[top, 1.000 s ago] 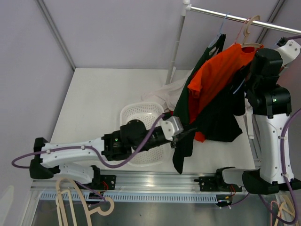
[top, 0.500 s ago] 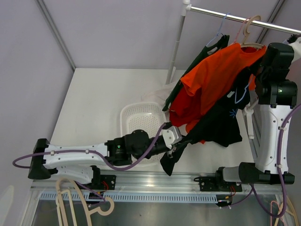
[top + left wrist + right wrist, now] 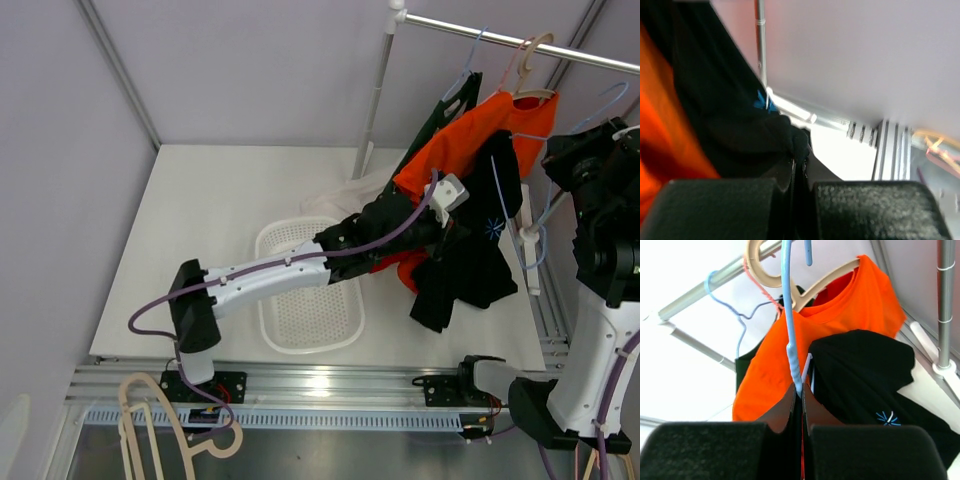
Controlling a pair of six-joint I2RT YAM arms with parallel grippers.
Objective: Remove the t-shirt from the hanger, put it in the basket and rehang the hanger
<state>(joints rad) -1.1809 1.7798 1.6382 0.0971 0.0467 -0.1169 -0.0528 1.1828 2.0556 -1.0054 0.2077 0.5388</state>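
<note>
Left tool (image 3: 799, 172) pinches the black t-shirt (image 3: 470, 265) with a small blue print, hanging right of centre beside an orange t-shirt (image 3: 455, 150); right tool (image 3: 801, 396) is clamped on the thin light-blue hanger (image 3: 786, 300).

Black t-shirt (image 3: 465, 275), blue logo, crumpled, hanging beside light-blue hanger (image 3: 788, 315).

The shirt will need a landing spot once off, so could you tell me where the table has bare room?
The widest bare patch of table lies between its left edge and the basket. A narrow strip shows in front of the black t-shirt. Crowded mid-table and right: left arm over the basket, white cloth behind it, orange t-shirt hanging.
</note>
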